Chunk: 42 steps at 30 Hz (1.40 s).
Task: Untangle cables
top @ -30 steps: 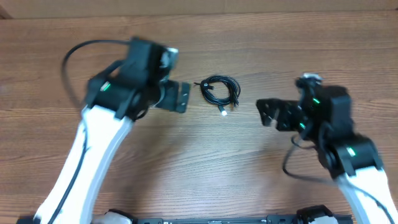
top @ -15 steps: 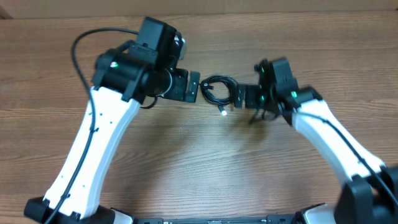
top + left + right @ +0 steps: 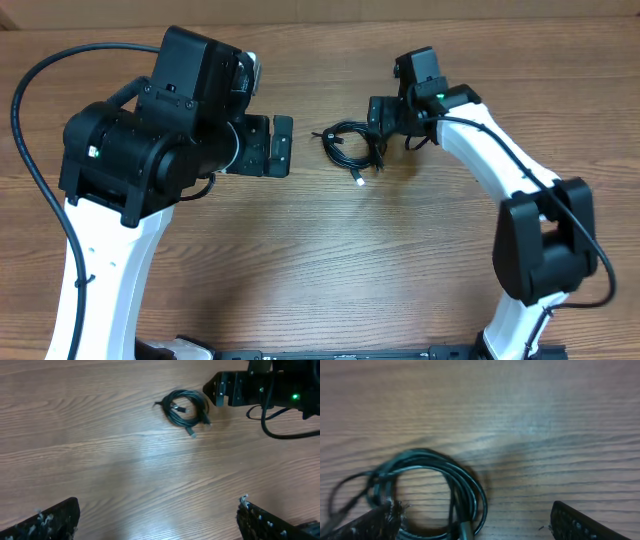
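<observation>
- The cables [image 3: 352, 148] lie as one small coiled bundle on the wooden table [image 3: 330, 270], between the two arms. A silver plug tip pokes out on the side nearer the arm bases, and no strand is pulled free.
- The right gripper [image 3: 383, 125] hangs at the bundle's right edge, jaws wide apart, one finger at the coil's rim (touching or just above, I cannot tell). It grips nothing.
- The left gripper [image 3: 283, 146] is high above the table, left of the bundle, clear of it, jaws wide apart and empty.
- By my judgement the untangling itself is all left to do: grip the coil, loosen it, separate the cords.
</observation>
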Tool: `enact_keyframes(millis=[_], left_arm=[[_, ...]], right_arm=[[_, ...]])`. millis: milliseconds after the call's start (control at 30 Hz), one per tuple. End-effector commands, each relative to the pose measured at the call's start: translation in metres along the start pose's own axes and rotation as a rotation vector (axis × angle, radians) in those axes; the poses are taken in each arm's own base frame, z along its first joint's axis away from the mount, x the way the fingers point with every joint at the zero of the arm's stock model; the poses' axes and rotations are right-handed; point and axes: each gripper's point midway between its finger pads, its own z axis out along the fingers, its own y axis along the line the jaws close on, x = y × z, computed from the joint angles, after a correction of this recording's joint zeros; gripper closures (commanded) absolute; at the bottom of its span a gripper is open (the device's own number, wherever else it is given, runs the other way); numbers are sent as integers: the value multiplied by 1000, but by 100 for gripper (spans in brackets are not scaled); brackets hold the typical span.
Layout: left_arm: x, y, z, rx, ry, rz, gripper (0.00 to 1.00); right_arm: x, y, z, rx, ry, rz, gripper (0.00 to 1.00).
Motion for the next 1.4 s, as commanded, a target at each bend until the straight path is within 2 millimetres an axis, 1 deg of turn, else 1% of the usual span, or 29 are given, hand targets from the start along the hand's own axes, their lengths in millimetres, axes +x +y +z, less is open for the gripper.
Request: enact_keyframes(millis=[0, 167, 233, 333, 433, 467, 500, 600, 633, 767, 833, 900, 967, 1033, 1100, 1133, 1200, 1300, 1367], left_arm=[[-2, 5, -8, -26, -28, -17, 0], [3, 7, -8, -31, -11, -17, 0], [4, 7, -8, -33, -6, -17, 0], [5, 9, -8, -42, 0, -15, 0], [6, 13, -9, -65, -1, -14, 0], [6, 13, -9, -66, 2, -14, 0], [6, 13, -9, -67, 2, -14, 0], [8, 15, -9, -77, 6, -14, 0], [8, 16, -9, -85, 7, -13, 0], [8, 17, -9, -87, 7, -13, 0], [8, 17, -9, -87, 7, -13, 0], [7, 19, -9, -98, 1, -13, 0], [5, 24, -9, -131, -10, -13, 0], [2, 32, -10, -179, -25, -13, 0], [0, 36, -11, -199, -35, -13, 0], [-2, 36, -11, -204, -40, -13, 0], [-4, 36, -10, -204, -46, -16, 1], [-10, 34, -7, -198, -64, -19, 0], [-17, 32, -3, -191, -83, -20, 0]], right_arm=[[6, -3, 15, 5, 35, 2, 10], [31, -13, 46, 38, 132, 4, 10], [39, -15, 55, 47, 159, 6, 15], [45, -16, 62, 47, 181, 9, 18], [48, -17, 64, 49, 186, 9, 23], [49, -17, 65, 49, 187, 10, 30], [49, -17, 65, 49, 186, 9, 41], [49, -17, 66, 50, 189, 10, 80], [50, -18, 67, 51, 192, 10, 96], [52, -18, 68, 53, 198, 10, 96], [50, -17, 64, 52, 195, 9, 96], [40, -14, 49, 47, 180, 5, 96], [21, -7, 24, 32, 137, -2, 96], [-3, 2, -10, 10, 73, -25, 96], [-25, 11, -50, -14, 3, -27, 96], [-36, 15, -73, -27, -35, -29, 96], [-50, 23, -120, -51, -102, -39, 96], [-54, 30, -167, -79, -155, -70, 96], [-51, 32, -192, -91, -179, -92, 96]])
